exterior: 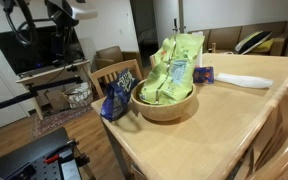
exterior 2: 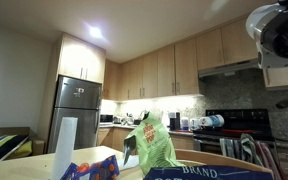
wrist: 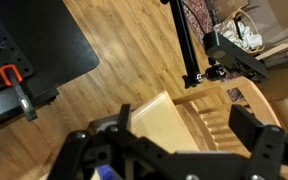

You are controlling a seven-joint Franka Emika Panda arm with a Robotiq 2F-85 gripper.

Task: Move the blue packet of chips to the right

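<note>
Table: the light wooden table (exterior: 214,130) fills most of an exterior view and carries all the goods.
Chair: a wooden slat-back chair (exterior: 116,72) stands at the table's edge just behind the task's packet. The wrist view looks down on its slats (wrist: 219,115) over a wood plank floor.
Arm: the robot arm (exterior 2: 279,30) sits high in the upper corner of an exterior view, well above the tabletop.
Wooden bowl: the wooden bowl (exterior: 164,105) sits near the table's edge, heaped with light green packets (exterior: 174,65).
Blue packet of chips: the blue packet of chips (exterior: 114,100) stands tilted at the table's edge, just beside the bowl on its chair side. Whether it leans on the bowl's wall cannot be told.
Claw: the gripper (wrist: 182,140) has its fingers spread wide with nothing between them. It is up in the air, with floor and chair showing beneath it.
Small packet: a flat blue packet with a red end (exterior: 203,74) lies on the far side of the bowl, well apart from the chip bag.
Done: nothing, by the look of it. The bag is untouched and the claw is empty and well apart from it.
Left: probably the whole job. The claw must come down over the bag, pinch its crinkly top, carry it rightward past the bowl, set it down and let go.
</note>
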